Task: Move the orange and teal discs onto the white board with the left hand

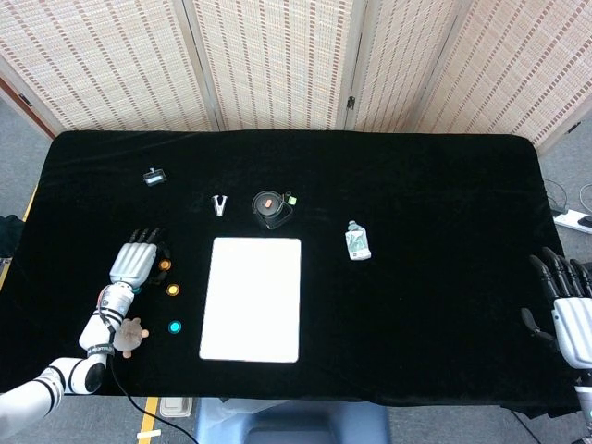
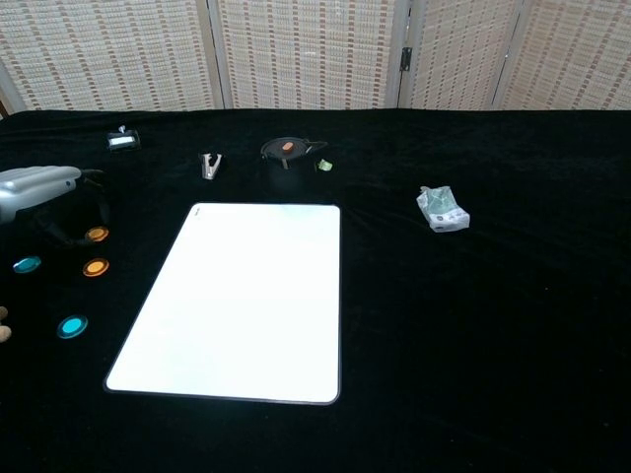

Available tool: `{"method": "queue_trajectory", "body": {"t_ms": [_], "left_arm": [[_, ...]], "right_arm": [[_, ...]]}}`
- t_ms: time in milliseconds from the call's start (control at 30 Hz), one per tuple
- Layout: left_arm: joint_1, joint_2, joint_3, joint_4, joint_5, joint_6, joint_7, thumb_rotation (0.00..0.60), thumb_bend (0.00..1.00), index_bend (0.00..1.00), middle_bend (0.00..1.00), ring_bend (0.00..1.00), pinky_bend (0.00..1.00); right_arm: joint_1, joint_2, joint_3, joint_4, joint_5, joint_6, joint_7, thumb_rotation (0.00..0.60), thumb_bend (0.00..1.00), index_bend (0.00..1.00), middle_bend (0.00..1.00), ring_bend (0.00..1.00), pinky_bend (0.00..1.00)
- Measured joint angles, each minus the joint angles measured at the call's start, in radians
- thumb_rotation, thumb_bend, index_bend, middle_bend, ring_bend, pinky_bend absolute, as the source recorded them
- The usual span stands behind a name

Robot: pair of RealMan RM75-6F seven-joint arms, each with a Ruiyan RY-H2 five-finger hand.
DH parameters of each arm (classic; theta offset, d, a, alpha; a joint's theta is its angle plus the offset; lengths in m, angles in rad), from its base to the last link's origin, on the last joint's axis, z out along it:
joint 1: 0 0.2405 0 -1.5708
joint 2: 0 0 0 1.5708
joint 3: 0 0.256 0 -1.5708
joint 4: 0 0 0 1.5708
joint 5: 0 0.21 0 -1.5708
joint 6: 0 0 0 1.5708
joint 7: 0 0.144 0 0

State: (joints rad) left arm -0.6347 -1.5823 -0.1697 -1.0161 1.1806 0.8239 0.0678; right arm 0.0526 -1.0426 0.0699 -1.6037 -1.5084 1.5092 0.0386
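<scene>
The round black dish is sitting far ahead and to the right of the left robot hand, holding a small orange piece; a tiny green thing is lying just beside its rim. The left robot hand is hovering palm-down over the tabletop, its fingers bent downward and holding nothing. Just to its right the orange discs are lying, one almost under the fingertips, the other a little nearer the robot. A teal disc is lying nearer still, and another teal disc is showing in the chest view, close by the hand. None is lying on the white board, which is resting just right of the discs. The right robot hand is waiting at the far right edge, fingers apart and empty. Bare black cloth is stretching between the board and that hand, with only a small crumpled packet there.
</scene>
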Motion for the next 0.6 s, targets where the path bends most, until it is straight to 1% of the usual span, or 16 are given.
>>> {"method": "queue_trajectory", "body": {"t_ms": [300,600], "left_arm": [[-0.007,-0.015,0.000,0.032,-0.020,-0.021,-0.002,0.600,0.39,0.47,0.09,0.00,0.00],[-0.009,-0.017,0.002,0.037,-0.013,-0.015,-0.007,0.600,0.44,0.53,0.09,0.00,0.00]], "right_arm": [[-0.003,0.001,0.000,0.000,0.001,0.003,0.000,0.600,0.43,0.00,0.00,0.00,0.00],[-0.005,-0.002,0.000,0.004,0.004,0.004,0.004,0.600,0.43,0.00,0.00,0.00,0.00]]}}
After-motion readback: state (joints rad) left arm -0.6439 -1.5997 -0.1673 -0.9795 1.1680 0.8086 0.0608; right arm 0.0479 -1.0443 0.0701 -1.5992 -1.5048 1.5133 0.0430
